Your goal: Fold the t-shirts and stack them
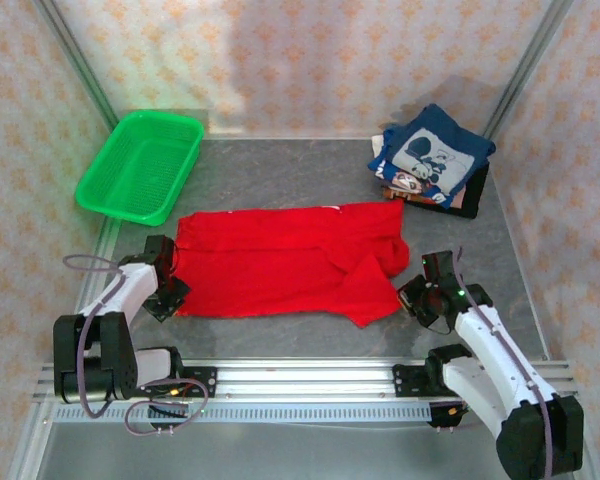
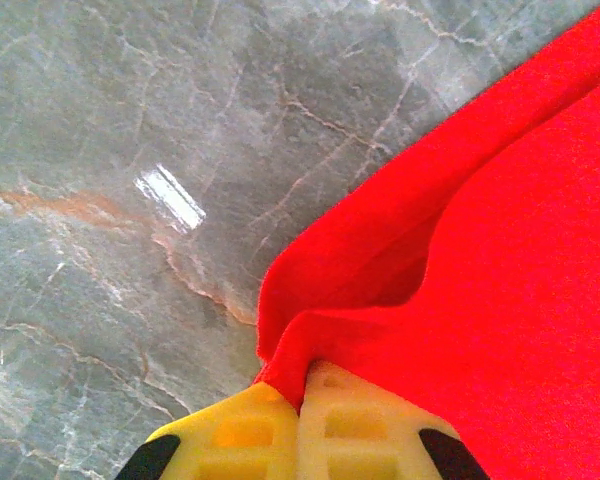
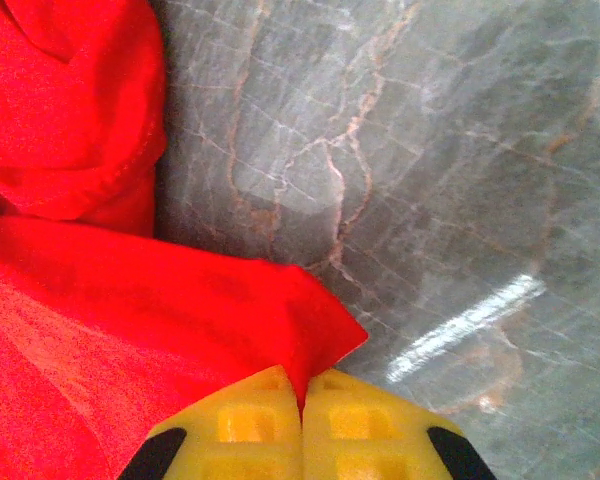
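A bright red t-shirt (image 1: 280, 265) lies spread across the middle of the grey table, one sleeve folded over near its right end. My left gripper (image 1: 170, 292) is at the shirt's near left corner, shut on the red cloth (image 2: 400, 300), which bunches up between the yellow fingers (image 2: 235, 435). My right gripper (image 1: 412, 297) is at the near right corner, shut on a pointed corner of the same red cloth (image 3: 280, 320). A stack of folded t-shirts (image 1: 432, 158), navy with a white cartoon print on top, sits at the back right.
A green plastic basket (image 1: 140, 165) stands tilted at the back left. Metal frame posts rise at both back corners, and an aluminium rail (image 1: 300, 380) runs along the near edge by the arm bases.
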